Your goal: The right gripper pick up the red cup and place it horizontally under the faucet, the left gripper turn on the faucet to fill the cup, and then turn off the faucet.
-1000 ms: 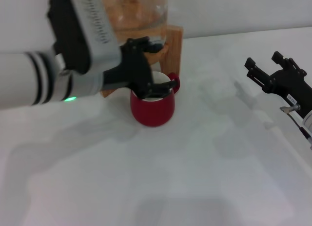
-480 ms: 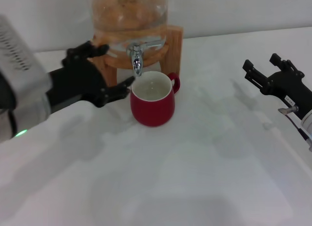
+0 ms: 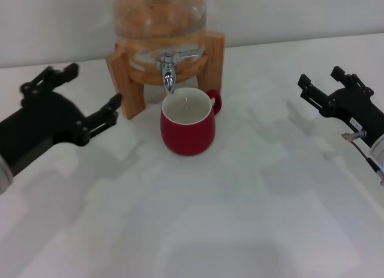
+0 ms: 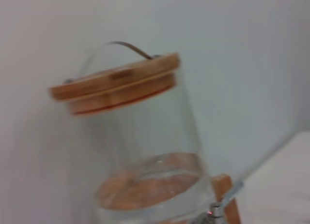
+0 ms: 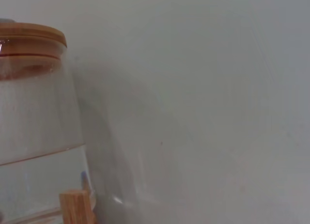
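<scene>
Cup: I see the cup (image 3: 187, 124) upright on the table (image 3: 240, 218), right under the faucet (image 3: 167, 71) spout, handle toward my right arm's side.
Faucet: it sticks out of the jar (image 3: 159, 14) on the wooden stand (image 3: 215, 59); lever on top, spout pointing down into the cup. I see no stream.
Left gripper: the left gripper (image 3: 75, 104) sits off to the left of the stand, fingers spread wide, holding nothing.
Right gripper: the right gripper (image 3: 327, 89) hangs far right, well apart from the cup, jaws apart and empty.
Key relation: the faucet lies to the right of and slightly beyond my left gripper; that arm is much the nearer one.
Judgement: with no flow showing, I take the task as near finished.
Writing: a small white label on the right gripper, unreadable; none elsewhere.
</scene>
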Available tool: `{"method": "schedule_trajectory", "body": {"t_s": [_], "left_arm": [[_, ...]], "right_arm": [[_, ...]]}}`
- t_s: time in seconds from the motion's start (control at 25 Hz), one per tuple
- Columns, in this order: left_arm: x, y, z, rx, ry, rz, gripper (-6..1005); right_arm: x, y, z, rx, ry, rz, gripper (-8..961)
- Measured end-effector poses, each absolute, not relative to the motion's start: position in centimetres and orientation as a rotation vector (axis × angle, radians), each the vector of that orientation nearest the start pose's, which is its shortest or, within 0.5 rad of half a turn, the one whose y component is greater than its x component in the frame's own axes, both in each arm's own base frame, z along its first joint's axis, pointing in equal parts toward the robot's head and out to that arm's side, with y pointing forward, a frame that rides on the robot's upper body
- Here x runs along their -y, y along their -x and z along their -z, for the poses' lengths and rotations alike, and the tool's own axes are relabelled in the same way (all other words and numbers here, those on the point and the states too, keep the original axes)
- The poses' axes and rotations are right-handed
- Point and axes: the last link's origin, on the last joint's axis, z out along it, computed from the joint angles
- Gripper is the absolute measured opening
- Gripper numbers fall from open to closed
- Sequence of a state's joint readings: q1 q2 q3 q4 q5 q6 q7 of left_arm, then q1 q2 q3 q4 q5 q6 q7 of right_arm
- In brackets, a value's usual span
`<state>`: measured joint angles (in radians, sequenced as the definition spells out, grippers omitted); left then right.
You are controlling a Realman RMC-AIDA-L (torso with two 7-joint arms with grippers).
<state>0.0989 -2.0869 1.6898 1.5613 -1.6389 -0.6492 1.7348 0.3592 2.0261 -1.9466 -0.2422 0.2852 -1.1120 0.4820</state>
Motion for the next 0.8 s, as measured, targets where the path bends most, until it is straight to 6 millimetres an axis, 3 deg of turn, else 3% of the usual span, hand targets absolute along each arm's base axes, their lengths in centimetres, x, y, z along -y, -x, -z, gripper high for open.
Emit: {"method": "schedule_trajectory", "body": {"t_s": [0.24,0.52,0.8], "left_arm": [[-28.1,21.4,-2.0,0.335,2.12,0.608,849],[-26.8,26.1,-4.5,0.475,1.91,0.708,849],[-26.6,30.5,-7.4,0.565,1.721,0.917,849]], "right_arm": [[-32.9,-33.3,0.6,-0.693,1.72,-0.836,858],[-34.1,-32.7,0.6,-0.693,1.722,-0.827,857],[-35.0,-32.5,0.5,-0.706,1.71,-0.818,857]]}}
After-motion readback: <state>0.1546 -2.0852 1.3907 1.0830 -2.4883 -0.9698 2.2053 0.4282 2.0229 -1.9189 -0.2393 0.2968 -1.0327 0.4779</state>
